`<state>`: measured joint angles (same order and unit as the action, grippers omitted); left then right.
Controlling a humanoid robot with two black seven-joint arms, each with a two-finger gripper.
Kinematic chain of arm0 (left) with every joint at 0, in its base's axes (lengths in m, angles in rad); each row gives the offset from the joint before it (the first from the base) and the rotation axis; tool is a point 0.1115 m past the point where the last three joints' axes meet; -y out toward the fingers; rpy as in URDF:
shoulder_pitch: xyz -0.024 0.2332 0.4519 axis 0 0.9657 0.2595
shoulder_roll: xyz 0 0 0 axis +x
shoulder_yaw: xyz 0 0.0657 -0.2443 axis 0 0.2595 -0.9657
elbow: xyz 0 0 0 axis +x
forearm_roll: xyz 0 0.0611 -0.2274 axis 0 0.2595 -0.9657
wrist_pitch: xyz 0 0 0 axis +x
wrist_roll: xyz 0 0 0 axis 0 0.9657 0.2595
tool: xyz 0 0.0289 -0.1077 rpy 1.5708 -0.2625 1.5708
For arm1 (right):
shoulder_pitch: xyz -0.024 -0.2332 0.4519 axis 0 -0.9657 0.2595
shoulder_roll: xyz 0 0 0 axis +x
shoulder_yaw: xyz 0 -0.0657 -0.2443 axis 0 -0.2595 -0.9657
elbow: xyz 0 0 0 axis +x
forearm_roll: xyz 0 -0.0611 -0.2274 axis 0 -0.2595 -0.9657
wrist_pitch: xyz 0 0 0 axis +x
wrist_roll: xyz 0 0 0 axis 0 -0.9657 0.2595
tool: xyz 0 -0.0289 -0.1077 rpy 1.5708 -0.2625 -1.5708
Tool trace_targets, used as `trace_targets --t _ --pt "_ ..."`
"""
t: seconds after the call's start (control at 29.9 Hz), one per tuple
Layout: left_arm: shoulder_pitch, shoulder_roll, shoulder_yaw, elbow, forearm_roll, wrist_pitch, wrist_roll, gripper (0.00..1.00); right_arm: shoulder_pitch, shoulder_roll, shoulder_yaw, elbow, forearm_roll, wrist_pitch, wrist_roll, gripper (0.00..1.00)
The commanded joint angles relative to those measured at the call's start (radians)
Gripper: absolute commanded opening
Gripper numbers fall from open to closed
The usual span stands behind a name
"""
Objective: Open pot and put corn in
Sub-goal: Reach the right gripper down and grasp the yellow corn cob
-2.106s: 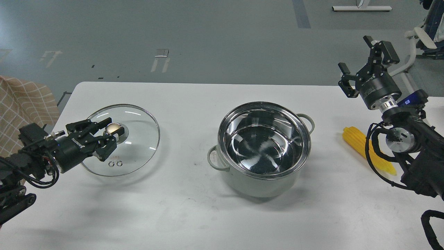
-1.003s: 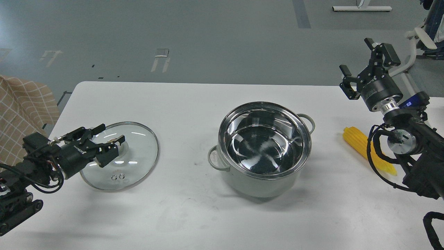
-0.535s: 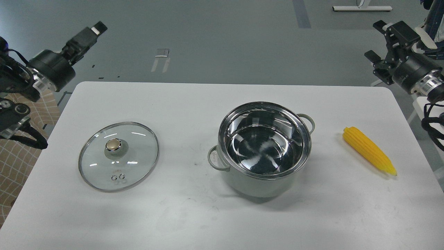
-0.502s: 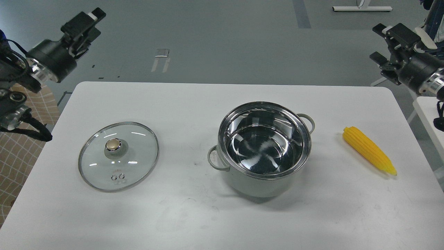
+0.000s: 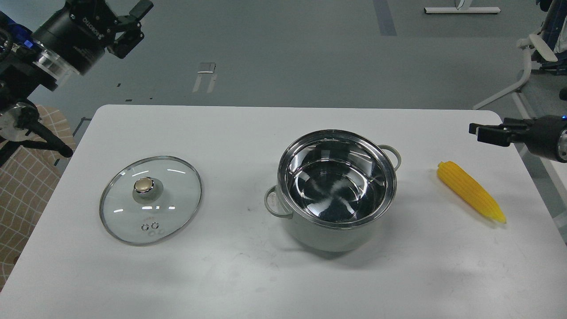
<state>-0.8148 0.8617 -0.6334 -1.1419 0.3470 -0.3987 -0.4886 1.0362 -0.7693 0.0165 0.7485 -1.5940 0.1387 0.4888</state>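
The pot (image 5: 328,239) stands open at the table's middle, pale grey-green with a shiny steel inside, and nothing is in it. The yellow corn (image 5: 470,191) lies on the table to the pot's right, with its point toward the front right. My left gripper (image 5: 135,24) is open and empty, raised high at the far left, well away from the pot. My right gripper (image 5: 477,131) points left at the right edge, just behind and above the corn. It is seen side-on and dark, so I cannot tell its fingers apart.
The glass lid (image 5: 177,208) with its gold knob (image 5: 142,185) lies flat on the white table (image 5: 248,274), left of the pot. A checked cloth (image 5: 22,186) hangs off the left edge. Chair legs (image 5: 522,75) stand on the floor at the back right.
My left gripper let go of the lid's knob and rose high to the far left. My right arm swung off to the right, then came down level behind the corn.
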Motion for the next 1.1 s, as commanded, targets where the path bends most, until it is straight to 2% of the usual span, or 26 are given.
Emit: trace_targets --t 0.0,0.23,0.47,0.6,0.7,0.74,0.77,0.87,0.94,1.07 --pt "0.002 -0.003 -0.002 -0.013 0.000 -0.002 0.000 0.95 -0.008 0.028 -0.055 -0.005 -0.023 -0.016 0.000 1.00" --pt "0.019 0.000 -0.005 -0.039 0.001 -0.002 0.000 0.95 -0.013 0.074 -0.148 -0.028 -0.026 -0.041 0.000 1.00" --pt "0.026 -0.001 -0.005 -0.041 0.001 0.000 0.000 0.95 -0.034 0.162 -0.231 -0.132 -0.026 -0.048 0.000 1.00" --pt "0.026 0.000 -0.005 -0.047 0.001 -0.002 0.000 0.95 -0.056 0.197 -0.231 -0.170 -0.026 -0.048 0.000 0.95" --pt "0.026 0.000 -0.005 -0.050 0.001 -0.002 0.000 0.95 -0.062 0.200 -0.239 -0.173 -0.026 -0.048 0.000 0.88" --pt "0.028 0.000 -0.005 -0.052 0.001 -0.002 0.000 0.95 -0.064 0.200 -0.247 -0.173 -0.026 -0.048 0.000 0.83" --pt "0.028 0.000 -0.005 -0.055 0.001 0.000 0.000 0.95 -0.064 0.200 -0.262 -0.173 -0.026 -0.048 0.000 0.66" --pt "0.028 0.000 -0.005 -0.055 0.001 0.000 0.000 0.95 -0.065 0.197 -0.268 -0.173 -0.026 -0.050 0.000 0.40" --pt "0.028 -0.001 -0.005 -0.055 0.001 0.000 0.000 0.95 -0.070 0.196 -0.268 -0.173 -0.024 -0.060 0.000 0.38" --pt "0.028 0.000 -0.005 -0.062 0.001 0.000 0.000 0.95 -0.079 0.196 -0.268 -0.172 -0.021 -0.119 0.000 0.17"
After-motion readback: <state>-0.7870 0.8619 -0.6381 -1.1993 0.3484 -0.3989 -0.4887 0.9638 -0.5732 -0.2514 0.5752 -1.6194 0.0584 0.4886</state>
